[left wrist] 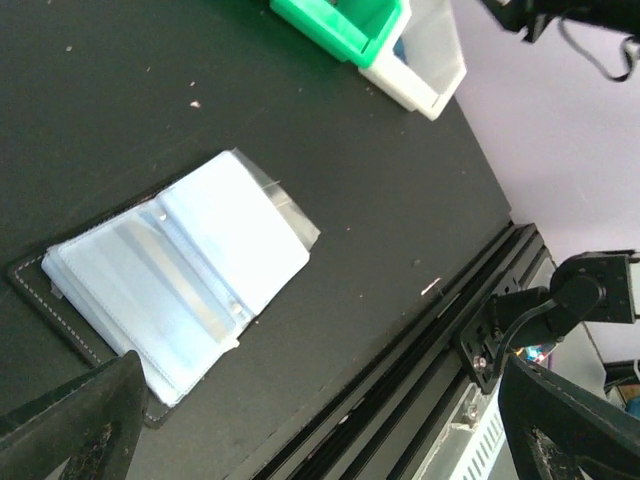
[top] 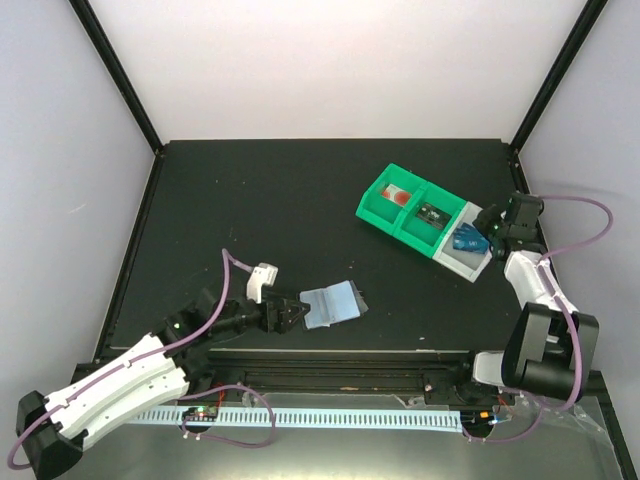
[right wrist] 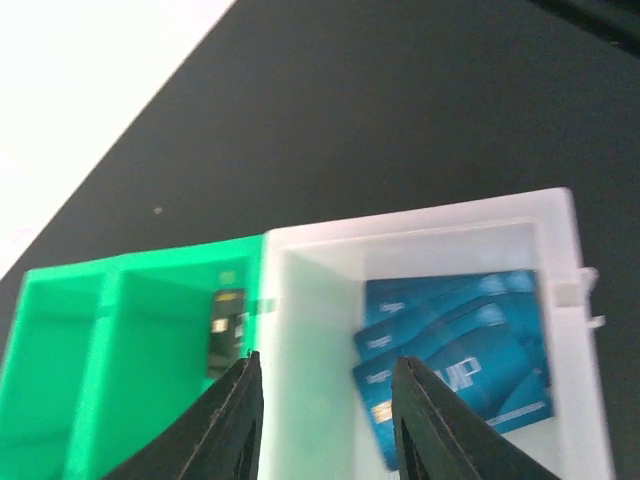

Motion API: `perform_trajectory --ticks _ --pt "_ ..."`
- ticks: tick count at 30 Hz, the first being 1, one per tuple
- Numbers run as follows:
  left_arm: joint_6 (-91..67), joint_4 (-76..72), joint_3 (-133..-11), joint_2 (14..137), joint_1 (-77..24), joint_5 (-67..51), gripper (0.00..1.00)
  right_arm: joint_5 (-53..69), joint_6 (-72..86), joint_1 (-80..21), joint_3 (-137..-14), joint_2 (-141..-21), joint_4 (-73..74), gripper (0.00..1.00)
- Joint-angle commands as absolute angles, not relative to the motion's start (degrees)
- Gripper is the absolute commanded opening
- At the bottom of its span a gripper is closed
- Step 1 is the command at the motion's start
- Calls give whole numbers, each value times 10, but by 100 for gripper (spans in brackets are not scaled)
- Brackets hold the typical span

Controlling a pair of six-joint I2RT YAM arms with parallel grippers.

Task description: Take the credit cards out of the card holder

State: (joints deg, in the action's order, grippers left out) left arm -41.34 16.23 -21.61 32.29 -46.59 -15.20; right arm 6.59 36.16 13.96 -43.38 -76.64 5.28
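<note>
Black table (top: 250, 200) is sitting between pale walls. Right gripper (right wrist: 325, 400) is hovering far right, jaws apart, gripping nothing, over blue cards (right wrist: 460, 360) lying in the tray (right wrist: 420, 215), white end section. Left gripper (top: 297, 315) is gaping wide just left of the card holder (left wrist: 180, 270), lying open near the front edge.

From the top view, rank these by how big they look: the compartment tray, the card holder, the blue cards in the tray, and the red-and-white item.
1. compartment tray, clearly largest
2. card holder
3. credit cards, a pile in the white end compartment
4. red-and-white item, smallest
</note>
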Motion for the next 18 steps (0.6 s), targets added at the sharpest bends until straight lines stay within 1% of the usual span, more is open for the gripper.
perform_trajectory --ticks 1,3,6,11,18 --pt "-428 154 -223 347 -465 -146 97 104 350 113 -461 -728 104 38" --pt "-434 145 -221 355 -465 -145 97 118 344 104 -467 -714 120 38" --pt "-438 130 -217 366 -465 -138 96 146 337 60 -459 -681 114 38" --pt "-446 126 -218 393 -465 -126 95 160 333 -22 -436 -632 121 39" --pt "-465 87 -201 407 -465 -125 94 176 351 -155 -381 -610 118 39"
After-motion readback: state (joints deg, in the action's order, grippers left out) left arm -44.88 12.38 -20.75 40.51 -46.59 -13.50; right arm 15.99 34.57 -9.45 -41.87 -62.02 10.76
